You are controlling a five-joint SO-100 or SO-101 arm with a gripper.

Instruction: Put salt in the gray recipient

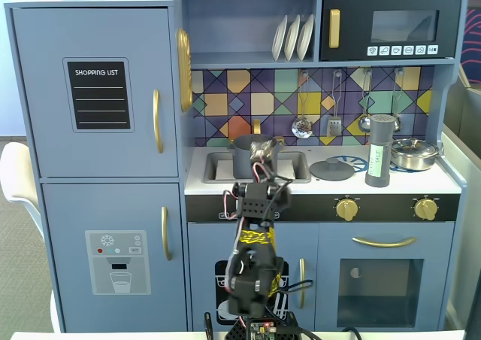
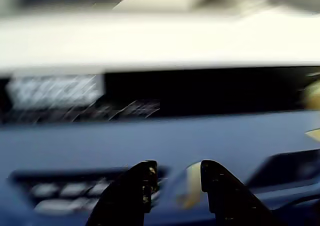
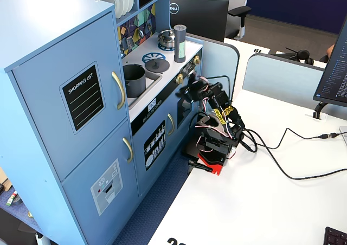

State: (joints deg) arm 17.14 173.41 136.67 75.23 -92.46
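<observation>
The end effector (image 2: 172,186) sits nearest, its two black fingers (image 2: 132,193) apart with nothing between them; in the wrist view they hang before a blurred blue cabinet front, under a black strip and a pale worktop edge. In a fixed view the arm (image 1: 255,242) is folded up in front of the toy kitchen, its end effector (image 1: 261,153) raised to about the height of the worktop (image 1: 323,183), near the sink (image 1: 222,167).

Behind that end effector, the pot (image 1: 246,153) stands in the sink: a matte gray, straight-walled cylinder, open side up, also seen from the side in the other fixed view (image 3: 133,79).

To the right of the sink, in that front view, a flat round gray lid (image 1: 331,168) lies on the worktop. Further right of the lid stands the salt (image 1: 379,150), a tall slim gray cylinder, upright with its long axis vertical, lighter cap on top, pale green label on its side; it is well apart from the pot. Just right of the salt sits a shiny silver pan (image 1: 413,153).
</observation>
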